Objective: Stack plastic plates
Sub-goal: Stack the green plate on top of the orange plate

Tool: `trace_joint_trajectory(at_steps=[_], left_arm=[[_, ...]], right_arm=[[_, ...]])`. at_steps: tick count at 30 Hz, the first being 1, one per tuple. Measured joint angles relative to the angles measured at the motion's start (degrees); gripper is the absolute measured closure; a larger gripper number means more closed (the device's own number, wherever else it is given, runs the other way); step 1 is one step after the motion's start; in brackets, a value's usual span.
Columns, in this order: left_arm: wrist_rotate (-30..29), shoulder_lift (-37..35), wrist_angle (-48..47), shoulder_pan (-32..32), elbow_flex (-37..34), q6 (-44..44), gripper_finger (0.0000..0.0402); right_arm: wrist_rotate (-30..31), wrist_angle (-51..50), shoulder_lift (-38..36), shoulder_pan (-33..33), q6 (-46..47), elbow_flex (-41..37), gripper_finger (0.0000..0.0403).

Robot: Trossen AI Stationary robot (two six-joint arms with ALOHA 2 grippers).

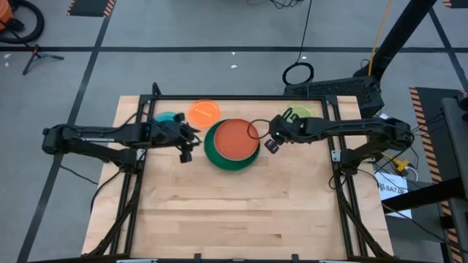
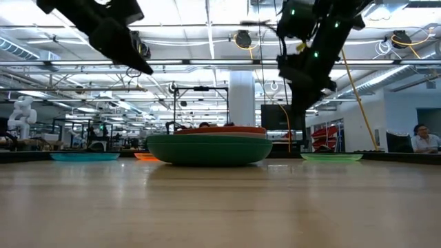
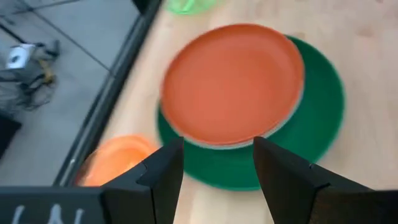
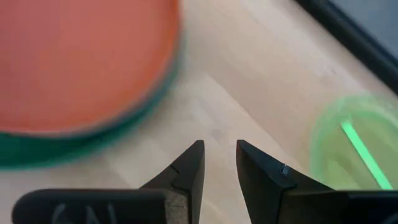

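Observation:
A stack stands mid-table: a large dark green plate (image 1: pixel 216 155) on the wood, with an orange-red plate (image 1: pixel 235 139) on top. A pale rim (image 3: pixel 292 117) peeks from under the orange-red one. Near the far edge lie a small orange plate (image 1: pixel 204 111), a translucent blue plate (image 1: pixel 169 117) and a lime green plate (image 1: pixel 301 112). My left gripper (image 1: pixel 188 146) hovers open just left of the stack, above the table. My right gripper (image 1: pixel 272 142) hovers just right of the stack with a narrow gap between its fingers, holding nothing. In the low view both grippers (image 2: pixel 141 65) (image 2: pixel 303 96) hang well above the table.
A black frame rail (image 1: pixel 241 97) runs along the table's far edge, close behind the small plates. A black cable loop (image 1: pixel 257 128) hangs over the stack's right rim. The near half of the table (image 1: pixel 234 212) is bare wood. A person (image 2: pixel 422 140) sits far off in the room.

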Motion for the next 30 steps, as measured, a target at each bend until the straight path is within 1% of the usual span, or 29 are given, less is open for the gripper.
trace_joint_trajectory(at_steps=[2, 4, 8, 10, 15, 18, 22, 24, 26, 30], left_arm=[[-1.7, -2.6, -0.3, 0.9, -0.2, 0.7, 0.0204], [-4.8, -5.3, 0.7, 1.9, -0.2, 1.2, 0.0204], [-18.5, -10.2, 2.3, 4.1, -0.1, -1.9, 0.0204], [-22.8, -12.1, 1.3, 5.0, -0.1, -3.8, 0.0204], [-23.7, -14.6, -2.7, 6.4, -0.1, -6.8, 0.0204], [-23.7, -14.5, -6.1, 6.4, -0.1, -8.3, 0.0204], [-23.7, -13.9, -6.3, 6.4, -0.1, -9.2, 0.0204], [-23.7, -14.0, -4.8, 6.4, -0.1, -9.7, 0.0204], [-23.7, -14.0, -4.9, 6.4, -0.1, -10.0, 0.0204], [-23.7, -13.9, -6.1, 6.4, -0.1, -10.2, 0.0204]], right_arm=[[0.0, -2.0, 1.1, -1.7, 1.4, 0.0, 0.0314], [-0.1, -4.0, 1.9, -3.9, 3.0, 0.2, 0.0314], [-0.1, -11.9, 3.5, -9.4, 6.2, 3.0, 0.0314], [-0.1, -15.7, 4.7, -12.4, 7.4, 5.2, 0.0314], [-0.1, -20.7, 9.6, -17.5, 6.6, 11.9, 0.0314], [-1.4, -22.1, 13.0, -19.1, 4.1, 16.2, 0.0314], [-1.7, -22.0, 17.8, -20.9, -0.3, 20.7, 0.0314], [-1.9, -22.0, 20.0, -22.0, -0.3, 22.1, 0.0314], [-3.6, -22.8, 21.8, -23.0, 0.4, 22.6, 0.0310], [-6.1, -25.1, 24.5, -24.0, 1.7, 22.6, 0.0287]])
